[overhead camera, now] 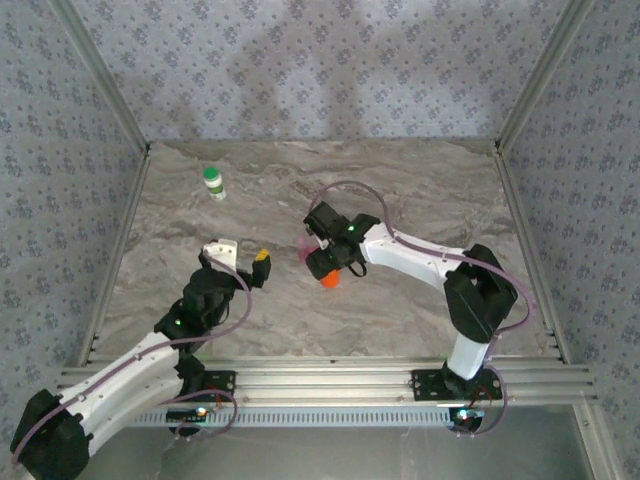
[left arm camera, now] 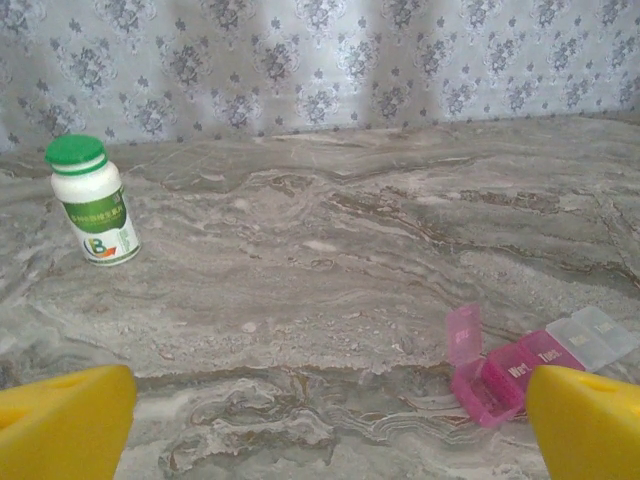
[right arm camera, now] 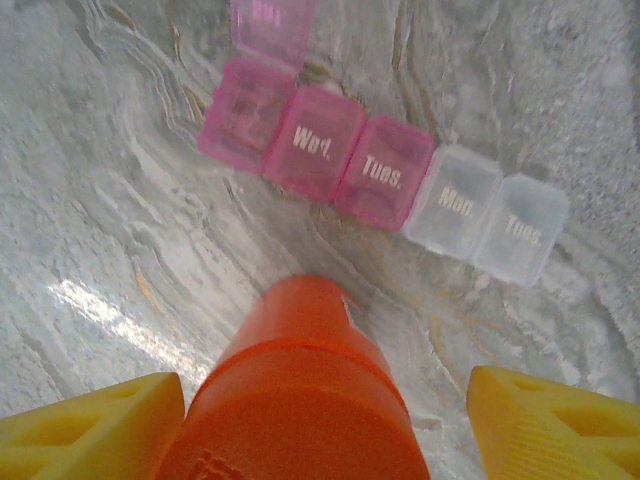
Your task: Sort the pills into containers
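Orange plastic bottle [right arm camera: 300,380]: sorting looks unstarted.
My right gripper [right arm camera: 320,400] straddles it, unclamped; my left gripper [left arm camera: 327,400] gapes empty; pink-and-clear plastic strip pill box [right arm camera: 380,170] has one lid up.

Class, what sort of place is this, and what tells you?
Probably a robot test booth: marble-look tabletop, patterned backdrop walls on an aluminium frame, and a pill box set out.
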Robot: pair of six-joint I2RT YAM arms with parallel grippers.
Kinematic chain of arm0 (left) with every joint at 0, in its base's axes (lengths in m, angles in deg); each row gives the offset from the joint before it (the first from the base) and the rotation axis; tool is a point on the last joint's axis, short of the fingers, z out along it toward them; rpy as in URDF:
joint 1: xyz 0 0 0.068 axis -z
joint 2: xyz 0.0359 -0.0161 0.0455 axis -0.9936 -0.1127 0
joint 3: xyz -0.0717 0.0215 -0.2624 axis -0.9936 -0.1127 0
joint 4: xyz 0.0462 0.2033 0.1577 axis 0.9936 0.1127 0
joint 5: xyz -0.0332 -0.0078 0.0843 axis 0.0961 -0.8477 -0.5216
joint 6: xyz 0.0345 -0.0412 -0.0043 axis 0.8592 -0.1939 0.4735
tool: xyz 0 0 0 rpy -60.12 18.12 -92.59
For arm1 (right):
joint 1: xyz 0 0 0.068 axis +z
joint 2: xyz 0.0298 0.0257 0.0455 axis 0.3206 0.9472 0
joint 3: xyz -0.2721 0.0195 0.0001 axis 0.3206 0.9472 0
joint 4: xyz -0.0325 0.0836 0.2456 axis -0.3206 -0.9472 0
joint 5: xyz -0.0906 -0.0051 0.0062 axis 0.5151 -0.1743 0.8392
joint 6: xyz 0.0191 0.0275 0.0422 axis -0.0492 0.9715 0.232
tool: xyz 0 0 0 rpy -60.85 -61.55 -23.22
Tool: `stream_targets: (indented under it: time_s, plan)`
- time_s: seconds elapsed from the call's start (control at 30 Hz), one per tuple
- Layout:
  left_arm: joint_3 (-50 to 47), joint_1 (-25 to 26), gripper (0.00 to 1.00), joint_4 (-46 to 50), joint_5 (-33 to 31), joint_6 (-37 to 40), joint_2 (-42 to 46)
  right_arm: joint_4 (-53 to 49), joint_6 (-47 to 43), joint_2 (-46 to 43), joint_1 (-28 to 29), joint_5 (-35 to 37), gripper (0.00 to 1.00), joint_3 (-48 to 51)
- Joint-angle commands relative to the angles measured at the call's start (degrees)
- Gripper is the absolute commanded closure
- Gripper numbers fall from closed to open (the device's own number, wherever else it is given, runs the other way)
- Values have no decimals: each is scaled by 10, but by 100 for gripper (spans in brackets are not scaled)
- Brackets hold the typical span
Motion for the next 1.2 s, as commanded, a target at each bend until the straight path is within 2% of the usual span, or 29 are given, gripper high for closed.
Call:
stream_targets:
  time_s: [0.0,0.07,0.23,0.43,0.5,0.63,0.8,0.93,1.1,1.17]
  plan:
    - [-14,-14,0,-34,-9,-41,1,-32,2,13,3,-12,27,-24]
    - [-13,-23,0,-37,-5,-56,-2,-34,5,17,3,-15,31,-24]
    - [-11,-34,0,-54,63,-39,-25,-36,12,4,1,-47,56,-29]
    - [11,-36,0,-100,101,5,-104,-76,-32,-34,-37,-82,63,-73]
    - [34,-41,0,-112,128,24,-136,-82,-60,-55,-64,-118,65,-89]
    - [100,-80,1,-120,268,60,-205,-89,-138,-82,-104,-188,66,-136]
    - [125,-119,1,-279,406,156,-314,-73,-217,-97,-141,-229,71,-190]
    - [175,-146,1,-330,542,159,-387,-58,-255,-104,-167,-326,71,-212]
    - [238,-143,0,-264,676,196,-413,-43,-310,-109,-163,-367,71,-210]
    - [250,-138,1,-234,698,215,-413,-51,-331,-108,-162,-381,71,-212]
